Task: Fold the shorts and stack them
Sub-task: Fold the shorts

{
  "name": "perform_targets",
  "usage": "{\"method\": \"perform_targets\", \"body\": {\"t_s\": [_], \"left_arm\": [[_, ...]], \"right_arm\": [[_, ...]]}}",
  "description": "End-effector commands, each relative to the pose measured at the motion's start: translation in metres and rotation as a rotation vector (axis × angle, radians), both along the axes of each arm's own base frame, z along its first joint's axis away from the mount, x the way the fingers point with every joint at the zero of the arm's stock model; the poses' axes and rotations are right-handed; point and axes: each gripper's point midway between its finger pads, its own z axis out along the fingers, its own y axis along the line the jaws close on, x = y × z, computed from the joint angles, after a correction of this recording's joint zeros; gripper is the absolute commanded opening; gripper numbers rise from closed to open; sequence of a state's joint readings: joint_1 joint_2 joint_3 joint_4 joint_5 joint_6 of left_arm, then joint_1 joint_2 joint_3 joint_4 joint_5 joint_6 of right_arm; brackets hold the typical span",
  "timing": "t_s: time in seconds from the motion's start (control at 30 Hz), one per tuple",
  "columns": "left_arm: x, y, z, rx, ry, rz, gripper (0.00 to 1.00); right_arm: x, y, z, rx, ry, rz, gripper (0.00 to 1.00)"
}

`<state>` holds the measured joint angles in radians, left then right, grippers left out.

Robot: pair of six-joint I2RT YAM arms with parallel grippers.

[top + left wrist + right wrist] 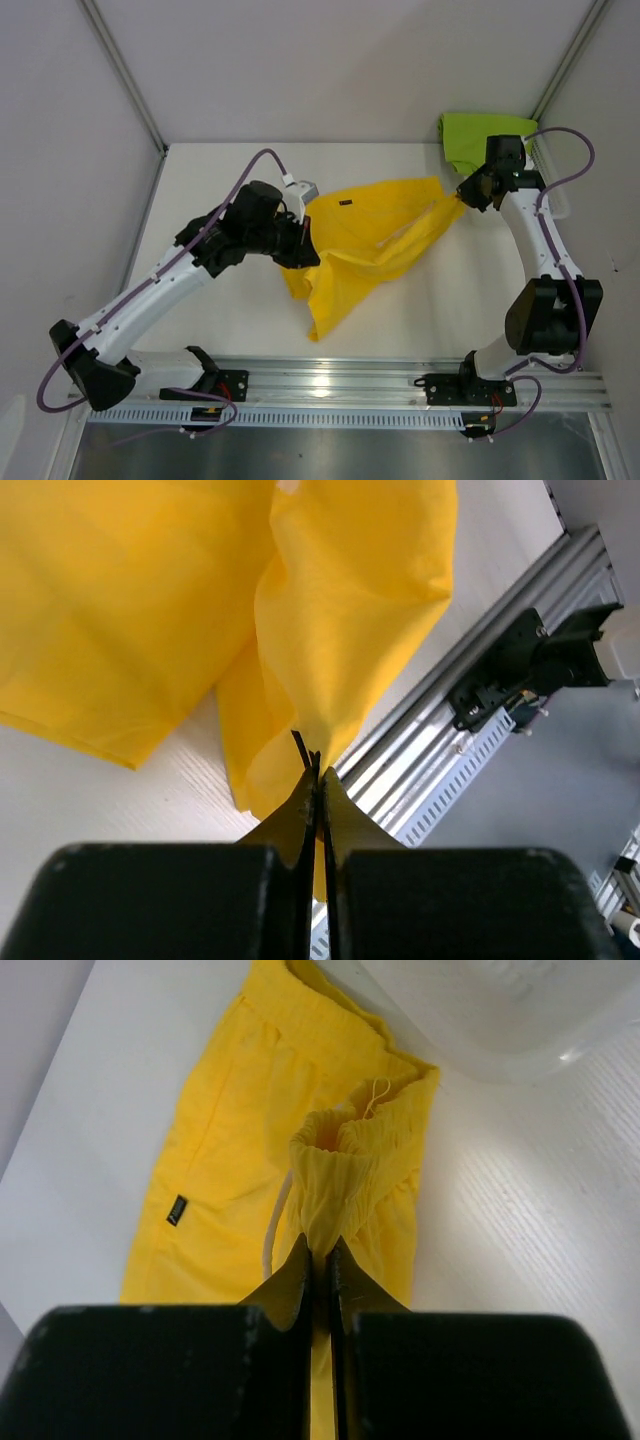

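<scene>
- Bright yellow soft fabric shorts (pixel 370 240), centre of the top view: stretched on a long axis from lower left to upper right, one leg drooping toward the lower centre of the white desk (pixel 220 180).
- Left claw (pixel 303 250): pinched shut on a fabric edge at the lower-left end.
- Right claw (pixel 463 193): clamped on the gathered waistband at the upper-right end.
- Lime green fabric shorts (pixel 478 135): upper right corner, just beyond the right claw, possibly draped over something hidden.
- Likely next: both ends carried together, still held apart.
</scene>
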<state>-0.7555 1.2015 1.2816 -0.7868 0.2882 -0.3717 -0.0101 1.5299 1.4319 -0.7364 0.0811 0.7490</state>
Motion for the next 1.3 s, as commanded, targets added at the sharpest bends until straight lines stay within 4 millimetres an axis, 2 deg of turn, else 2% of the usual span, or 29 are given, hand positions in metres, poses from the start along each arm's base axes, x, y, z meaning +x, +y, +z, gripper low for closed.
{"method": "perform_targets", "body": {"t_s": [0.0,0.17,0.2,0.23,0.3,0.33,0.4,0.43,0.47,0.5,0.53,0.57,0.6,0.63,0.67,0.73,0.77,0.87,0.9,1.0,1.1,1.17,1.2,1.23,1.27], "left_arm": [[0.026,0.008,0.02,-0.023,-0.044,-0.013,0.0],[0.06,0.023,0.028,-0.042,-0.055,0.041,0.0],[0.071,0.031,0.03,-0.042,-0.055,0.071,0.0],[0.079,0.032,0.027,-0.04,-0.041,0.077,0.0],[0.096,0.044,0.022,-0.027,-0.029,0.114,0.0],[0.105,0.045,0.019,-0.025,-0.021,0.123,0.0],[0.119,0.056,0.016,-0.024,-0.011,0.159,0.0],[0.126,0.055,0.017,-0.042,-0.01,0.157,0.0],[0.13,0.056,0.018,-0.051,-0.01,0.164,0.0],[0.14,0.062,0.02,-0.058,-0.02,0.187,0.0],[0.145,0.063,0.013,-0.061,0.002,0.19,0.0],[0.152,0.068,0.012,-0.064,0.004,0.209,0.0],[0.159,0.069,0.022,-0.077,-0.018,0.213,0.0],[0.161,0.071,0.01,-0.065,0.004,0.216,0.0],[0.172,0.079,0.005,-0.042,0.002,0.251,0.0],[0.184,0.085,0.004,-0.032,-0.003,0.279,0.0],[0.187,0.084,0.002,-0.047,0.011,0.268,0.0],[0.181,0.075,0.008,-0.098,0.008,0.224,0.0],[0.179,0.075,0.018,-0.114,-0.025,0.217,0.0],[0.162,0.076,0.029,-0.124,-0.055,0.192,0.0],[0.141,0.074,0.033,-0.118,-0.062,0.155,0.0],[0.118,0.067,0.037,-0.109,-0.068,0.108,0.0],[0.108,0.064,0.027,-0.097,-0.043,0.099,0.0],[0.096,0.062,0.034,-0.103,-0.061,0.087,0.0],[0.08,0.052,0.028,-0.101,-0.048,0.05,0.0]], "right_arm": [[0.036,0.011,0.033,0.056,-0.104,0.008,0.0],[0.069,0.017,0.05,0.104,-0.176,0.003,0.0],[0.076,0.03,0.055,0.112,-0.196,0.025,0.0],[0.083,0.033,0.048,0.133,-0.189,0.022,0.0],[0.097,0.04,0.055,0.162,-0.222,0.035,0.0],[0.106,0.044,0.049,0.184,-0.217,0.039,0.0],[0.121,0.05,0.051,0.215,-0.263,0.06,0.0],[0.129,0.055,0.043,0.243,-0.262,0.077,0.0],[0.138,0.058,0.048,0.256,-0.303,0.087,0.0],[0.143,0.06,0.046,0.271,-0.306,0.083,0.0],[0.149,0.061,0.037,0.28,-0.299,0.085,0.0],[0.154,0.062,0.043,0.288,-0.323,0.09,0.0],[0.158,0.063,0.041,0.293,-0.324,0.086,0.0],[0.161,0.065,0.04,0.297,-0.329,0.091,0.0],[0.168,0.067,0.035,0.307,-0.332,0.093,0.0],[0.175,0.071,0.039,0.32,-0.35,0.101,0.0],[0.18,0.072,0.035,0.323,-0.348,0.112,0.0],[0.181,0.076,0.043,0.32,-0.372,0.155,0.0],[0.178,0.078,0.044,0.32,-0.371,0.167,0.0],[0.169,0.082,0.048,0.328,-0.368,0.195,0.0],[0.153,0.085,0.037,0.333,-0.321,0.2,0.0],[0.133,0.086,0.029,0.333,-0.29,0.196,0.0],[0.125,0.087,0.028,0.334,-0.287,0.198,0.0],[0.107,0.087,0.025,0.333,-0.281,0.2,0.0],[0.097,0.087,0.024,0.333,-0.277,0.198,0.0]]}}
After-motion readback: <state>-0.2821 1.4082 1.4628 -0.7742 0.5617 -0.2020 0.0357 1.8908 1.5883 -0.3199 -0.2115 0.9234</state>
